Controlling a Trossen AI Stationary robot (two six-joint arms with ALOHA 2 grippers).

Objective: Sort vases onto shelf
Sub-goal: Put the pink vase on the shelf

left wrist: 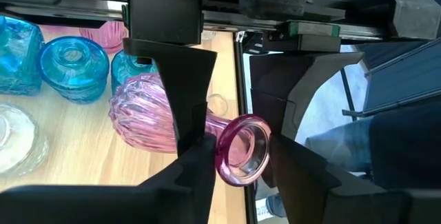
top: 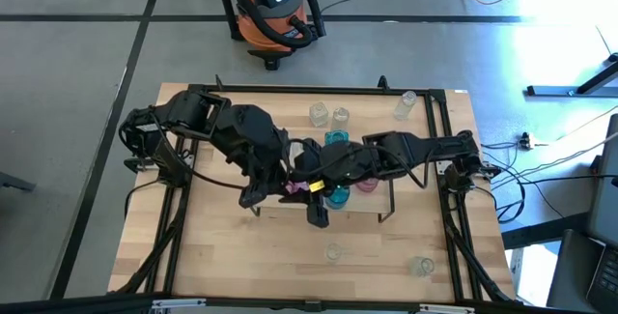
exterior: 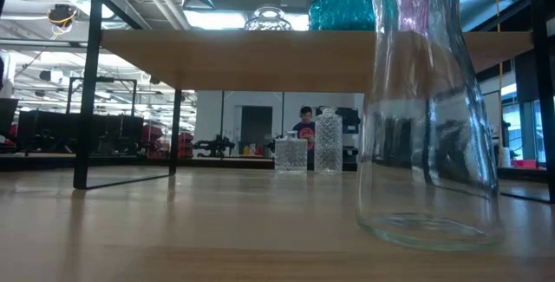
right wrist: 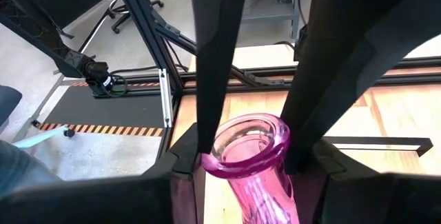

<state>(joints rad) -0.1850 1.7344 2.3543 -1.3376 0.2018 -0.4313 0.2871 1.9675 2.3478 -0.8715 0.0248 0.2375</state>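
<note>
I read both grippers clamped on one ribbed pink glass vase (left wrist: 162,117) at frame centre: left gripper (left wrist: 238,158) and right gripper (right wrist: 251,151) at its neck, long axis roughly level over the light-wood shelf (exterior: 260,56).

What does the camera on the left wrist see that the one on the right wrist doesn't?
Only the left wrist view shows the teal-blue glass vases standing on the light-wood shelf board, and the ribbed round body of the pink glass vase. Both wrist views show the grey floor beyond the table's black rail. Both show a pink vase's flared mouth, each between that arm's own dark fingers: left gripper, right gripper.
</note>
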